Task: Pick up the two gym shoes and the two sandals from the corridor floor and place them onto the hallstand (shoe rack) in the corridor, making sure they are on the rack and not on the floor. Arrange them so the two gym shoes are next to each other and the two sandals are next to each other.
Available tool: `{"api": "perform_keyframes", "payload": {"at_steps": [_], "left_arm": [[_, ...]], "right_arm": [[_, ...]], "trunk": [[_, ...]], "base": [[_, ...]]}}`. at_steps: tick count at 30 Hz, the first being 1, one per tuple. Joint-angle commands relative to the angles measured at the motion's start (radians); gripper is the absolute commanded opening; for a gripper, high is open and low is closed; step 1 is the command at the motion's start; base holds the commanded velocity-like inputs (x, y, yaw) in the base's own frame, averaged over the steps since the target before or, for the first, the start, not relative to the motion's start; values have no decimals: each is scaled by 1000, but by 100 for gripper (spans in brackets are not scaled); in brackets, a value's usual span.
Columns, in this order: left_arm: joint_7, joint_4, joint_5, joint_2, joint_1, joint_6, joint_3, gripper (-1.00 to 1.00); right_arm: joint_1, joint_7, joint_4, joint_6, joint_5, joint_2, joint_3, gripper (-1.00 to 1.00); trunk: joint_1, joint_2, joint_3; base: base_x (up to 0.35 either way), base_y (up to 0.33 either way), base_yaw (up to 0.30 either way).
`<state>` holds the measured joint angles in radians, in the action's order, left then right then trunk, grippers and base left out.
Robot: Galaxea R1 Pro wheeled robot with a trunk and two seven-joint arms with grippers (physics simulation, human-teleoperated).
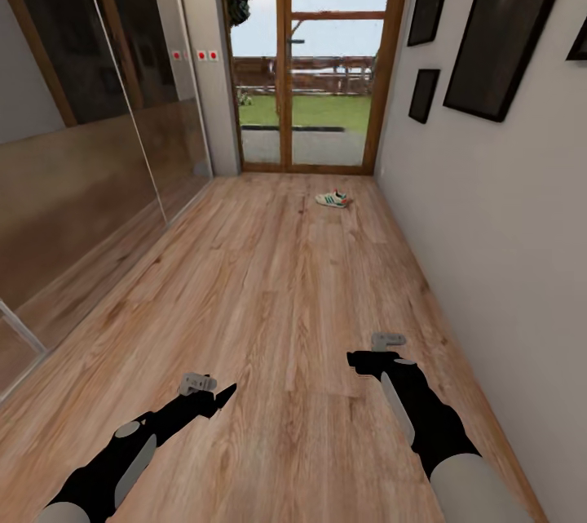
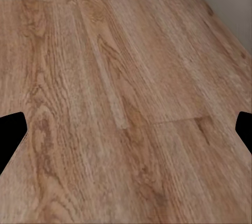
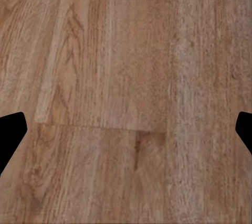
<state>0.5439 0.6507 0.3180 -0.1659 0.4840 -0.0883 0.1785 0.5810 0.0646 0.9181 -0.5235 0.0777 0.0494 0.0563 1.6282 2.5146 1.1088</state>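
Observation:
A white gym shoe (image 1: 333, 199) with green stripes and a red-orange patch lies on the wooden floor (image 1: 285, 286) at the corridor's far end, close to the right wall and the glass door. At this distance I cannot tell whether a second one lies against it. The sandals and the hallstand are out of view. My left gripper (image 1: 222, 396) and right gripper (image 1: 363, 360) hover low over bare floor in the near part of the corridor, far from the shoe. In the wrist views both the left gripper (image 2: 126, 135) and the right gripper (image 3: 126, 135) are open, with floorboards between the fingers.
A wood-framed glass door (image 1: 314, 58) closes the corridor's far end. Glossy sliding wardrobe panels (image 1: 90, 148) line the left side. The white right wall (image 1: 489, 245) carries dark picture frames (image 1: 509, 17). A long stretch of wooden floor runs ahead.

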Motion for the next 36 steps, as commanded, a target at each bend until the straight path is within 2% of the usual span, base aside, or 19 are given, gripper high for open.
{"api": "perform_keyframes", "payload": {"at_steps": [1, 8, 36], "left_arm": [[-1, -1, 6, -1, 1, -5, 6, 100], [-1, -1, 6, -1, 1, -5, 6, 100], [-1, -1, 6, -1, 1, -5, 6, 100]], "right_arm": [[1, 7, 1, -4, 8, 0, 2, 100], [0, 7, 1, -4, 8, 0, 2, 100], [0, 7, 1, -4, 8, 0, 2, 100]], "trunk": [[0, 0, 1], [0, 0, -1], [0, 0, -42]], "base": [[347, -70, 0], [347, -61, 0], [347, -67, 0]]}}
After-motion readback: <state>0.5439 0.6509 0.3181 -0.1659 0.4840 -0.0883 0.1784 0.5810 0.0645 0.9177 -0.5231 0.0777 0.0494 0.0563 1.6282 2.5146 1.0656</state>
